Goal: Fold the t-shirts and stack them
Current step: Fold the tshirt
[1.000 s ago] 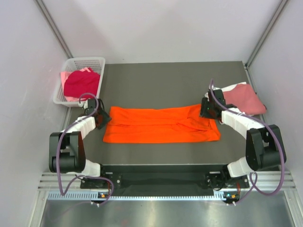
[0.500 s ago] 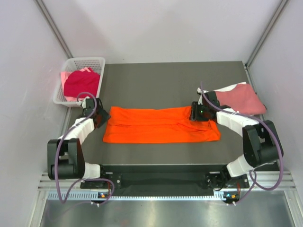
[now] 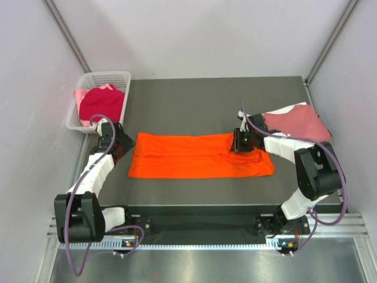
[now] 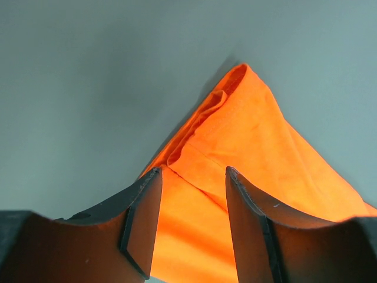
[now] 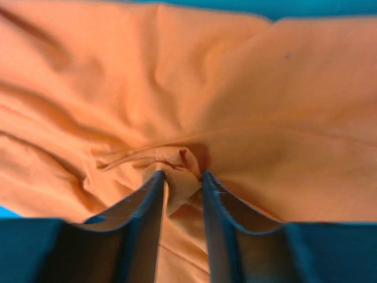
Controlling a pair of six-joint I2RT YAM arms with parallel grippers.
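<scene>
**Desk:** Where does the bright orange cloth t-shirt [image 3: 200, 159] lie?

**Photographer:** Flat on the dark grey table [image 3: 200, 100], laid out as a long band running crosswise in front of the two arms.

**Desk:** And the grippers?

**Photographer:** The right gripper [image 3: 241, 142] sits on the far edge of the shirt near its right end. Its fingers pinch a small bunched fold of the orange cloth. The left gripper [image 3: 122, 145] is at the shirt's far left corner, jaws spread, gripping nothing.

**Desk:** What else is in shot?

**Photographer:** Beyond the shirt's left end, a white plastic lattice basket [image 3: 109, 75] holds a crimson t-shirt [image 3: 101, 105] and a pale pink t-shirt [image 3: 79, 94]. Just past the shirt's right end, a dusty rose t-shirt [image 3: 301, 124] lies over a white t-shirt [image 3: 287, 109].
</scene>
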